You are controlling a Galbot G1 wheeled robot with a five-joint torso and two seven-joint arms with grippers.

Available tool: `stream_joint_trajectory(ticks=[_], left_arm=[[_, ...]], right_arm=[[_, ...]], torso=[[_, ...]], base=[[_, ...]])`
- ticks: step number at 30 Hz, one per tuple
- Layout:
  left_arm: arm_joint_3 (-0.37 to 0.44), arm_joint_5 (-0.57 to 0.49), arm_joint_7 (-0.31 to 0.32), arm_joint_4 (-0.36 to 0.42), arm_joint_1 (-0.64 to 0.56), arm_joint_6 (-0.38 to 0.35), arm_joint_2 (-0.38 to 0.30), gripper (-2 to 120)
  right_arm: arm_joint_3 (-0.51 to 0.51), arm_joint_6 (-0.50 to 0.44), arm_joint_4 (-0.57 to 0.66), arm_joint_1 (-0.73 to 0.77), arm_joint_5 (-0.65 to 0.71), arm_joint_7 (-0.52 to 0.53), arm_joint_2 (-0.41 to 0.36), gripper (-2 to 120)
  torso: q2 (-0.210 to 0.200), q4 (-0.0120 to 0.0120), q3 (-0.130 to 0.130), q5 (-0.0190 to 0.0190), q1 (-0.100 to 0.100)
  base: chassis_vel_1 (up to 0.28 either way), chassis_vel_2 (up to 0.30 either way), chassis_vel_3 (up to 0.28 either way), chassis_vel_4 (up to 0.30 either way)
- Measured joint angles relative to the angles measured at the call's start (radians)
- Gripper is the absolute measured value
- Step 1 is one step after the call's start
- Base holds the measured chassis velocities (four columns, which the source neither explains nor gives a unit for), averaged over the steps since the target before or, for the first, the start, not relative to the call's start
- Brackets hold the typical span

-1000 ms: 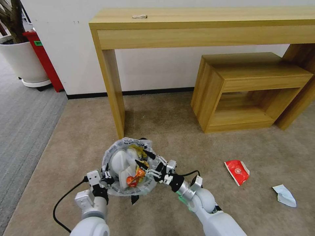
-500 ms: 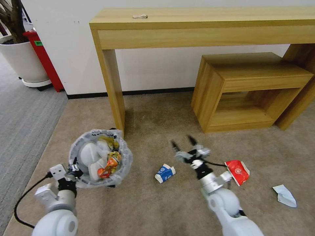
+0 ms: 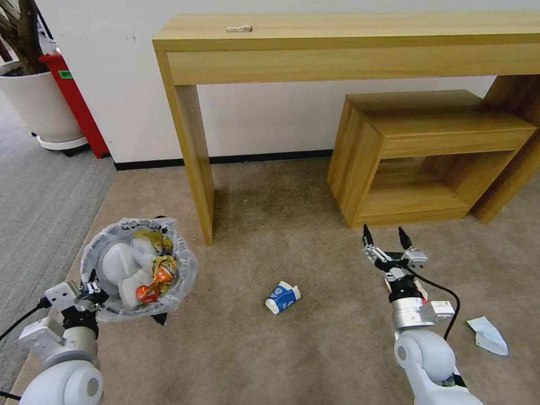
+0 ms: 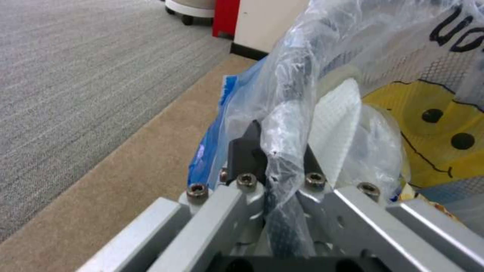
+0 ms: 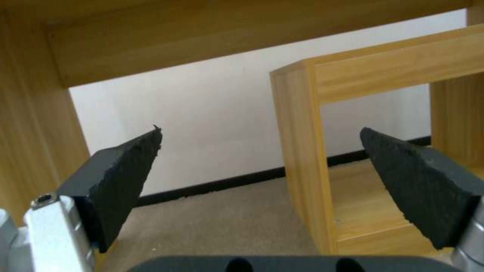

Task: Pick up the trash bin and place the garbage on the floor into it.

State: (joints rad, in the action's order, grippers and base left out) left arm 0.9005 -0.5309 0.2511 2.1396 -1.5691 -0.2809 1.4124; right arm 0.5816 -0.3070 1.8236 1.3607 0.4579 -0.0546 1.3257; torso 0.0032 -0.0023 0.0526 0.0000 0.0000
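Observation:
The trash bin (image 3: 185, 267), round and lined with a crinkly clear bag, hangs at the left above the beige floor (image 3: 315, 349). Inside it lie white slippers (image 3: 119, 269) and an orange-red wrapper (image 3: 155, 281). My left gripper (image 3: 90, 292) is shut on the bin's near rim; in the left wrist view the fingers (image 4: 246, 151) pinch the bag-covered rim (image 4: 290, 113). A blue-white carton (image 3: 283, 297) lies on the carpet in the middle. A pale-blue scrap (image 3: 488, 335) lies at the far right. My right gripper (image 3: 386, 236) is open and empty above the floor, right of the carton; its pads (image 5: 126, 170) stand wide apart.
A tall wooden table's leg (image 3: 197, 163) stands just behind the bin. A low wooden shelf (image 3: 416, 157) sits beyond the right gripper. A red bin (image 3: 73, 95) and a white planter (image 3: 39, 101) stand at the back left on grey ribbed carpet (image 3: 39, 191).
My left arm has carried the bin leftwards. My right gripper left the bin's mouth and swung far right, open. The blue-white carton now shows on the floor.

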Motion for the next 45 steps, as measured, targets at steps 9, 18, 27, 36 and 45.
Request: stream_joint_trajectory(ticks=[9,18,27,36,45], left_arm=[[-0.006,-0.007,-0.006,0.011,-0.012,0.002,-0.001,1],[-0.030,0.016,-0.006,0.029,-0.021,0.002,0.008,1],[-0.046,0.048,-0.007,0.049,-0.043,0.007,0.022,1],[-0.045,0.054,-0.007,0.055,-0.051,0.010,0.031,1],[-0.054,0.064,-0.007,0.058,-0.051,0.012,0.038,1]], right_arm=[[-0.005,0.035,0.011,-0.001,0.018,0.024,0.005,100],[-0.048,0.177,0.010,-0.030,-0.001,0.095,0.012,100],[-0.223,0.441,-0.114,-0.126,0.035,0.171,0.026,100],[-0.339,0.673,-0.198,-0.230,0.144,0.325,0.059,100],[-0.417,0.863,-0.313,-0.322,0.345,0.542,0.131,100]], torso=[[0.000,0.0000,0.000,0.0000,0.000],[0.000,0.0000,0.000,0.0000,0.000],[0.000,0.0000,0.000,0.0001,0.000],[0.000,0.0001,0.000,0.0000,0.000],[0.000,0.0000,0.000,-0.0001,0.000]], base=[[0.000,0.000,0.000,0.000],[0.000,0.000,0.000,0.000],[0.000,0.000,0.000,0.000],[0.000,0.000,0.000,0.000],[0.000,0.000,0.000,0.000]])
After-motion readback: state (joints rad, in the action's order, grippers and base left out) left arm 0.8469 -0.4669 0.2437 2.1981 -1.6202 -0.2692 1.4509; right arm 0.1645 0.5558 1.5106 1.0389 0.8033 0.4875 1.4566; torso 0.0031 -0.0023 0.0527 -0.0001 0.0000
